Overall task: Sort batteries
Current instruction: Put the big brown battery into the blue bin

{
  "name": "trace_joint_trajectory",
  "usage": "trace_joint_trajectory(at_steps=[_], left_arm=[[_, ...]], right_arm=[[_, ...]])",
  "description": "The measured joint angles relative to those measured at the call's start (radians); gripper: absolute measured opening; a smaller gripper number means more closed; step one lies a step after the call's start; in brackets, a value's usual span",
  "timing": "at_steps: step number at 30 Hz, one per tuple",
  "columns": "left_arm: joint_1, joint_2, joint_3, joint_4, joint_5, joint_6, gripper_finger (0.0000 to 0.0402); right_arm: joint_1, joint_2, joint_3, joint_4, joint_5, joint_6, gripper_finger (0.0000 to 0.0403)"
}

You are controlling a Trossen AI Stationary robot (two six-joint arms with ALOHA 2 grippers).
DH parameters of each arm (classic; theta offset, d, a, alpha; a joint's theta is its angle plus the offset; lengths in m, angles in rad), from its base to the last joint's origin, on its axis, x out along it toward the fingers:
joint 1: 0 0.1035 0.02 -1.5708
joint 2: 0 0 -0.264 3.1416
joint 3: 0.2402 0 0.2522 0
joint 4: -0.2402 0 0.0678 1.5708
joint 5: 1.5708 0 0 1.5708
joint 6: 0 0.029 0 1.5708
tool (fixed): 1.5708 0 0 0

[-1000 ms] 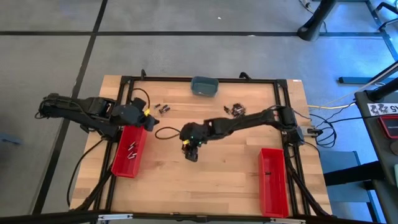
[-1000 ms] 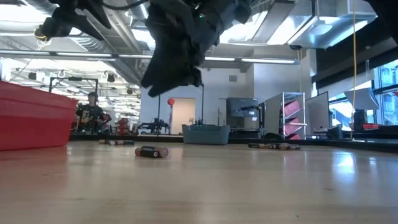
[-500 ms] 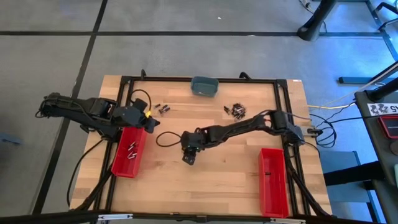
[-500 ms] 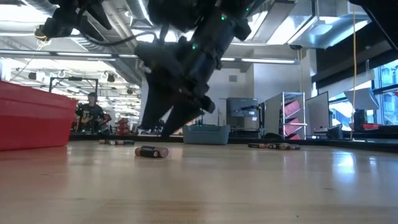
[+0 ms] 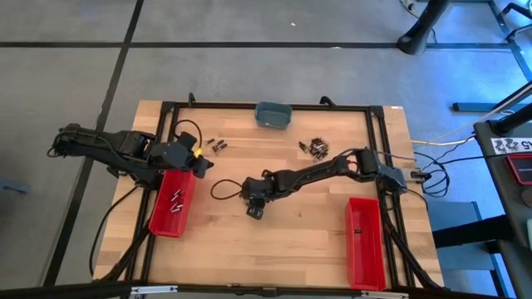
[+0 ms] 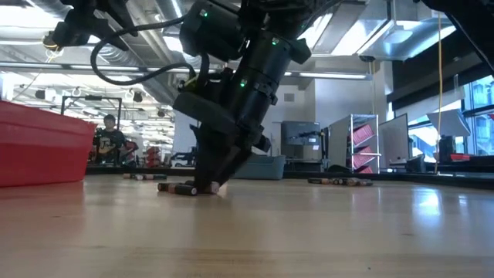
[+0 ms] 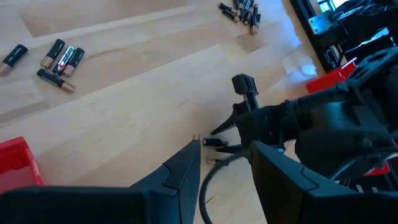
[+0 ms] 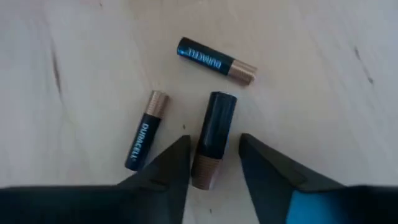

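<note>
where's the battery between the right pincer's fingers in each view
High view: hidden under the right pincer, mid-table.
Low view: the battery lies at the pincer's tips, low and left of centre.
Left wrist view: it lies just left of the other arm's pincer.
Right wrist view: it lies bottom centre, between the two dark fingers.
Shared landmark: the right pincer itself.

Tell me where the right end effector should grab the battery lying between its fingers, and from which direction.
Grip the middle battery across its round body, near mid-length, coming straight down from above. It lies flat on the wooden table, already lined up lengthwise between the right end effector fingers, so they can close on its curved sides. The two neighbouring batteries lie apart from it, probably leaving room.
</note>
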Motion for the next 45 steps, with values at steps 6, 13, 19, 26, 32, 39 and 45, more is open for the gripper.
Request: trace_joint_trajectory(at_steps=[6, 13, 19, 26, 32, 39, 45], left_arm=[[0.000, 0.000, 0.000, -0.002, 0.000, 0.004, 0.0129], [0.000, 0.000, 0.000, -0.007, -0.019, 0.024, 0.0129], [0.000, 0.000, 0.000, -0.006, -0.094, 0.031, 0.0129], [0.017, 0.000, 0.000, -0.008, -0.200, 0.095, 0.0129], [0.099, 0.000, 0.000, -0.008, -0.273, 0.109, 0.0129], [0.263, 0.000, 0.000, -0.006, -0.280, 0.133, 0.0129], [0.384, 0.000, 0.000, 0.006, -0.280, 0.172, 0.0129]], right_arm=[[-0.018, 0.001, -0.001, -0.019, 0.019, -0.042, 0.0036], [-0.065, -0.065, -0.012, -0.134, 0.056, -0.055, 0.0032], [-0.173, -0.260, -0.005, -0.183, 0.114, -0.157, 0.0032], [-0.464, -0.397, 0.030, -0.139, 0.049, -0.288, 0.0032], [-0.690, -0.345, 0.036, -0.114, -0.131, -0.374, 0.0032], [-0.774, -0.189, 0.035, -0.048, -0.308, -0.499, 0.0034], [-0.766, -0.095, 0.036, -0.046, -0.318, -0.596, 0.0038]])
